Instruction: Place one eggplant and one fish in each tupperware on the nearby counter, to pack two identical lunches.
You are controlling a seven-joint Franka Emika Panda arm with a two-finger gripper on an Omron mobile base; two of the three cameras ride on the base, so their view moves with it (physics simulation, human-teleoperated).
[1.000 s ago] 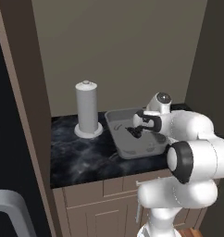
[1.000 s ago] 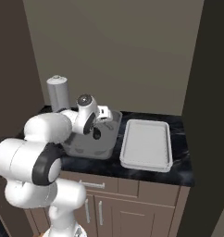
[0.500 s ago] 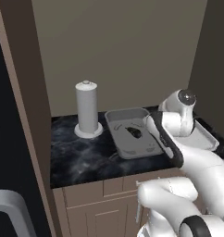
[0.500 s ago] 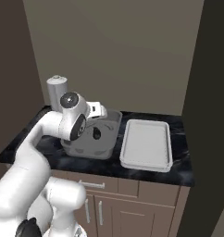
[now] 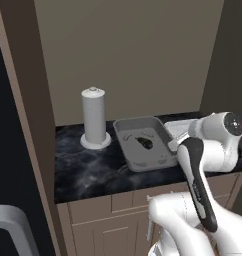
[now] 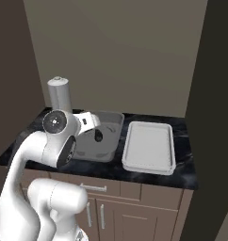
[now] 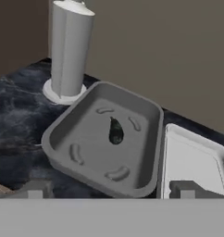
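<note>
The left base view looks forward and down from behind the arm's left side onto the dark marble counter (image 5: 88, 167). The right base view looks at the same counter from the arm's right, from much the same distance. Both share the tall grey cylinder (image 5: 93, 118) at the far left, the grey tupperware (image 5: 128, 153) and the pale tray (image 6: 149, 147). The hand view sits low and near, facing the tupperware (image 7: 146, 152), cylinder and back wall (image 7: 169, 51).

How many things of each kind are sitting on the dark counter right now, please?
Grey tupperware: 1
Lighter tupperware: 1
Dark eggplant, inside the grey tupperware: 1
Tall grey cylinder: 1
Total: 4
</note>
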